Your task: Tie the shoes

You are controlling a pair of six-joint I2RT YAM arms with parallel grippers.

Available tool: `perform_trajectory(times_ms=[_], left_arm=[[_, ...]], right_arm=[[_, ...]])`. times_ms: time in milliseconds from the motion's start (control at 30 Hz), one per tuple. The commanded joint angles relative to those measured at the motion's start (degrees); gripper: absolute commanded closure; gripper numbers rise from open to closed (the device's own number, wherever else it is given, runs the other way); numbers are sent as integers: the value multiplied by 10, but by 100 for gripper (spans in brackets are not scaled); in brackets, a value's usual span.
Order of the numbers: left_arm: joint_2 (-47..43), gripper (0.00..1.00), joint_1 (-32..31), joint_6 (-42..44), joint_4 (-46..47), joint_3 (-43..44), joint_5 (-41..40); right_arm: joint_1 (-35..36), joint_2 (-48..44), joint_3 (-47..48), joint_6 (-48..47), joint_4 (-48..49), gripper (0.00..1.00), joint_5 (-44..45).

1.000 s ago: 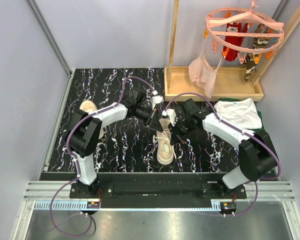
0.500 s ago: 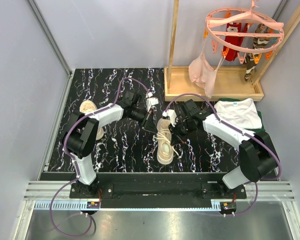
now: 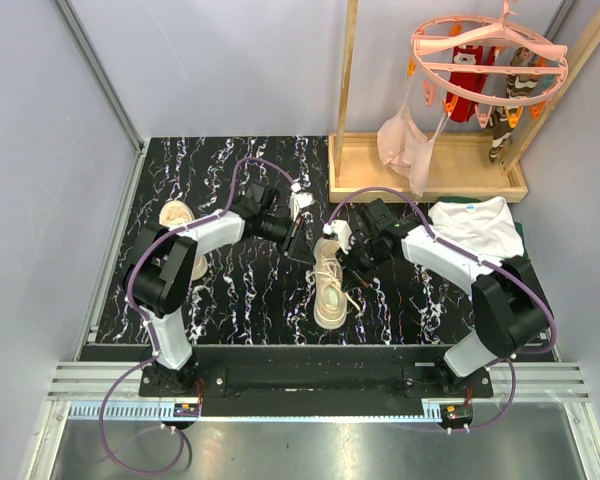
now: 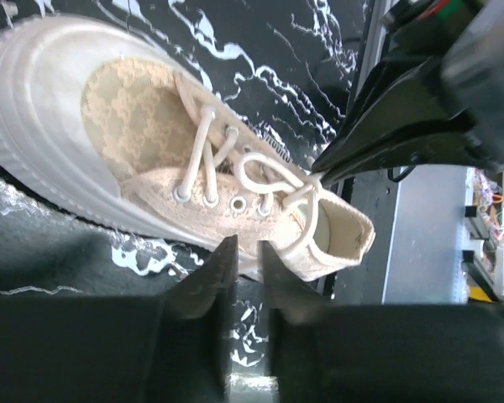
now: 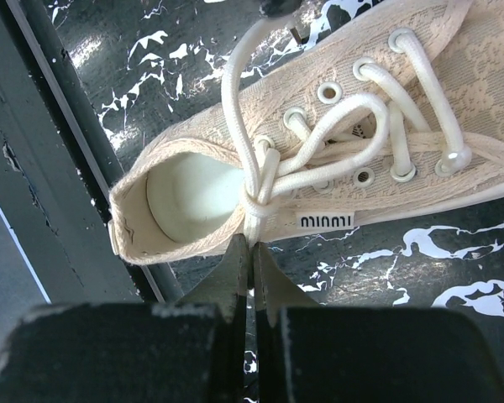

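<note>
My right gripper (image 5: 252,252) is pinched tight on a strand of the white lace (image 5: 259,201). The strand runs from my fingertips straight to a small knot just ahead of them, at the collar end of the eyelets. I judge I'm holding it taut so the knot can't slacken. A loose loop of the same lace lies just past the knot, across the tongue, ready to be picked up. My left gripper (image 4: 245,262) stands only narrowly parted, with nothing I can see between its fingers. It hovers just beside the shoe (image 5: 454,59) on the side opposite the right one, probably placed to take that loop. The shoe sits sole-down on the dark marbled table (image 3: 230,290) between both grippers, heel toward the arm bases and toe away from them. The other shoe (image 3: 177,214) lies well apart, out behind my left arm, half hidden; I can't tell how its laces stand.
</note>
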Motion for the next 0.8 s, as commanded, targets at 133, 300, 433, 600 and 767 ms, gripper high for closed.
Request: perform_trajectory(times_ms=[133, 300, 433, 600, 767], left_arm=[[17, 55, -2, -87, 86, 11, 16], [24, 54, -13, -121, 124, 12, 2], [38, 55, -27, -151, 144, 19, -5], [56, 56, -48, -166, 159, 30, -14], [63, 57, -63, -179, 169, 34, -20]], right_arm=[[-3, 8, 27, -10, -8, 100, 1], [-3, 4, 26, -7, -7, 100, 0], [-2, 0, 25, -5, -5, 100, -1], [-3, -1, 25, -6, -4, 100, -2], [-3, -1, 25, -6, -3, 100, -3]])
